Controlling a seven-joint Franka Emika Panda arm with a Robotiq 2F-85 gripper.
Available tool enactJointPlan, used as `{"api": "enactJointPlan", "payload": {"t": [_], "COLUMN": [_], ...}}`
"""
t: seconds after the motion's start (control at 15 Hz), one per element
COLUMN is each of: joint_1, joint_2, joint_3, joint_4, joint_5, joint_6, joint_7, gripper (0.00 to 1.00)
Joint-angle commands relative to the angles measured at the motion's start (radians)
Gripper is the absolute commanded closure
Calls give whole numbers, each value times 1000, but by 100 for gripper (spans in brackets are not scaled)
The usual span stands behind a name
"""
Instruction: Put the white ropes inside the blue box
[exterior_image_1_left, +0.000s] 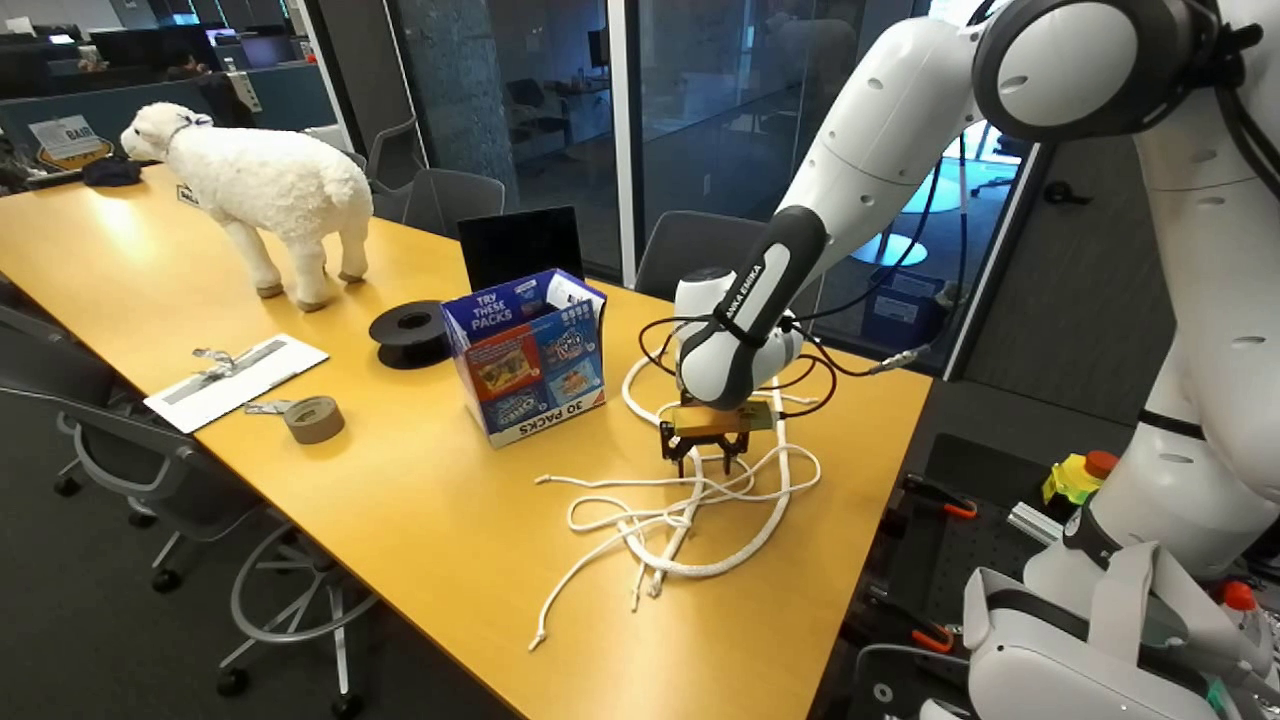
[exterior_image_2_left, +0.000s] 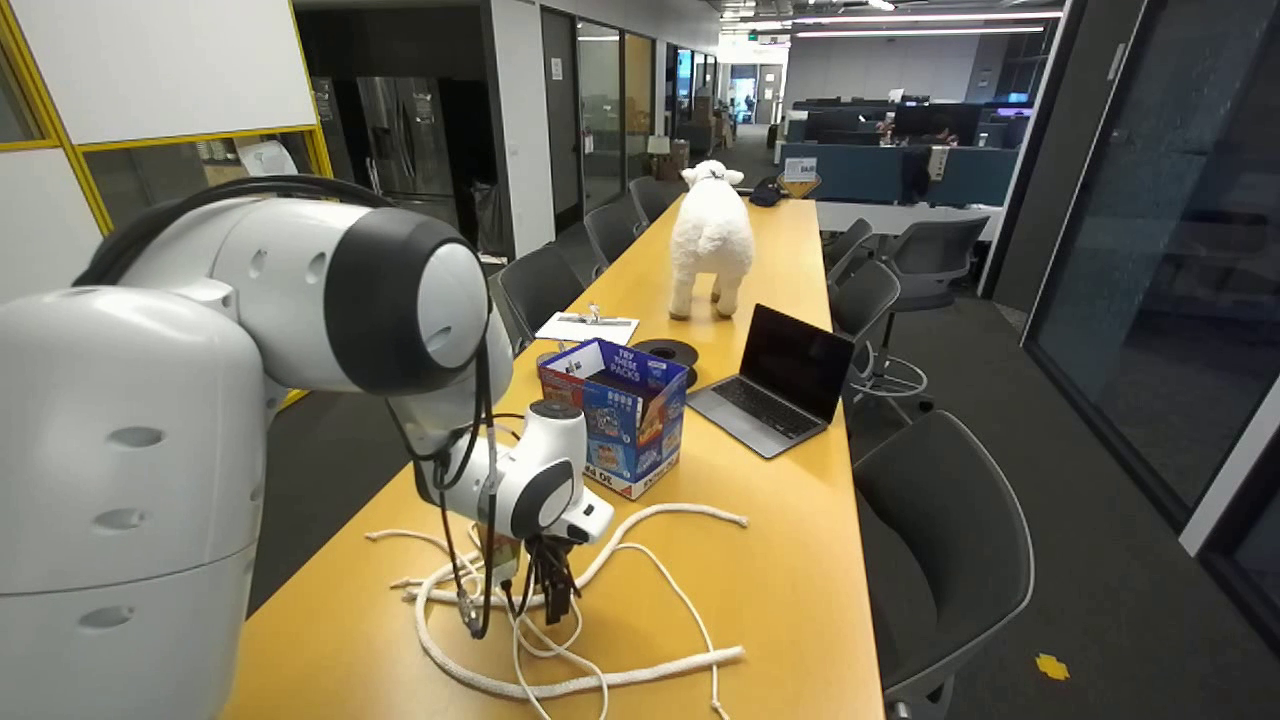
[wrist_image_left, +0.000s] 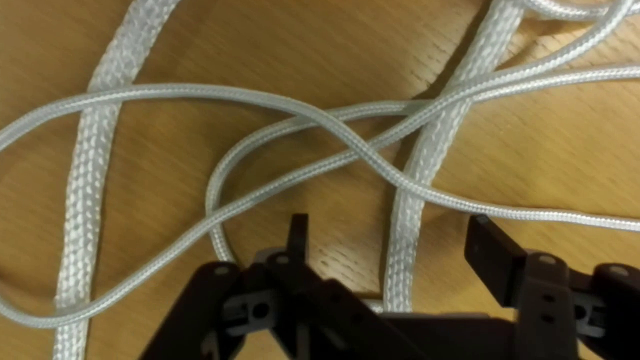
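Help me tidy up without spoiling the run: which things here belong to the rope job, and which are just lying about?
Belonging to the job:
white ropes, loose and crossing
blue box, upright, open on top
gripper, open, at the ropes

Just lying about:
black spool
tape roll
clipboard
laptop
toy sheep

white ropes (wrist_image_left: 429, 150), thick and thin, loop and cross in a loose tangle near the blue box (exterior_image_1_left: 530, 370), which stands upright, open-topped, printed with colourful pictures; how many ropes is hard to tell.
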Motion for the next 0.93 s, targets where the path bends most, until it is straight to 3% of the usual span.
{"api": "enactJointPlan", "payload": {"t": [0.0, 0.33, 0.53, 0.87], "joint_1": [8, 9, 13, 26], "joint_2": [12, 16, 18, 12], "joint_3": [-7, -11, -16, -27], "joint_4": [7, 12, 20, 56], "joint_5": [21, 27, 29, 42], "joint_6": [40, 51, 50, 55], "joint_7": [-26, -15, -7, 38], "gripper": [49, 85, 90, 86]}}
